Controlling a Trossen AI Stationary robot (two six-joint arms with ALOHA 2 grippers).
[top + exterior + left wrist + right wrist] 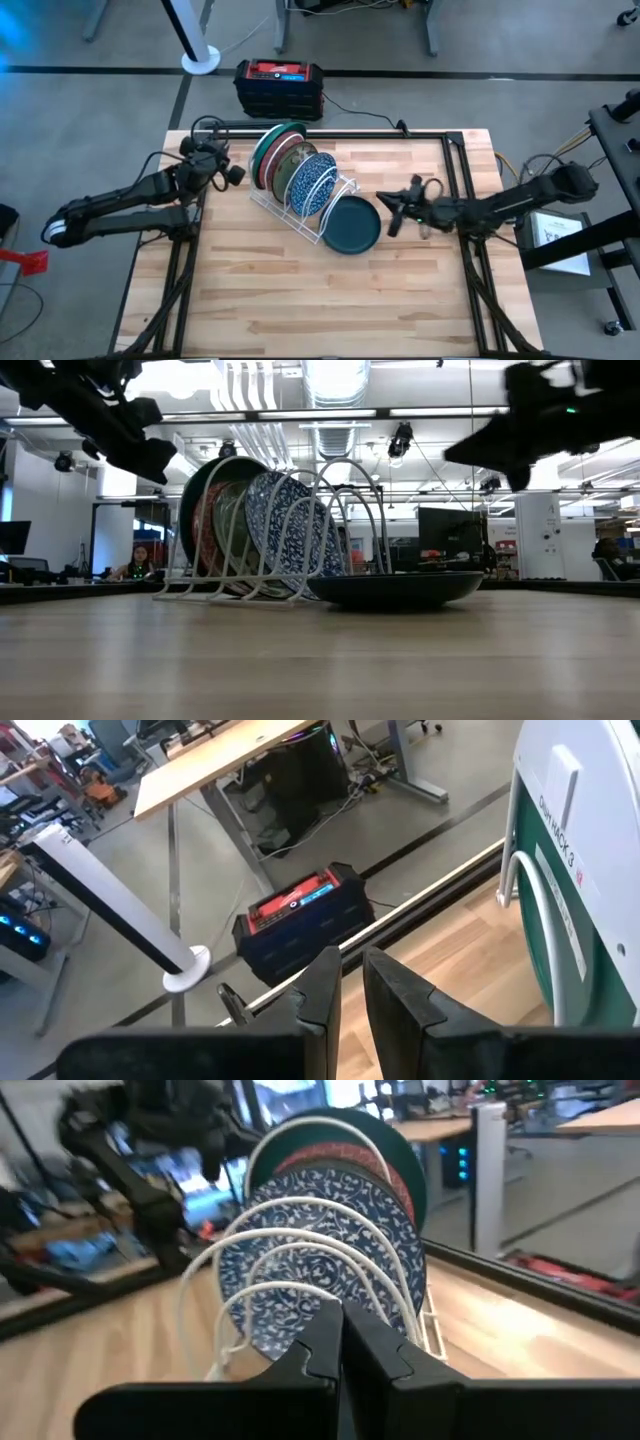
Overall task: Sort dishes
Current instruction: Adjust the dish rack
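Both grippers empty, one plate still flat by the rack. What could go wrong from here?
1. The dark green plate lies flat against the white wire rack; the shut right gripper may struggle to get under its rim.
2. Nudging the rack could rattle the standing blue patterned plate.
3. The left gripper hovers near the rack's far end and could clip it.

- green plate (pixel 600 910) in left wrist view: cut off by frame edge
- rack (pixel 290 530) wires hide parts of the racked plates in low view
- both arms cropped at low view's top
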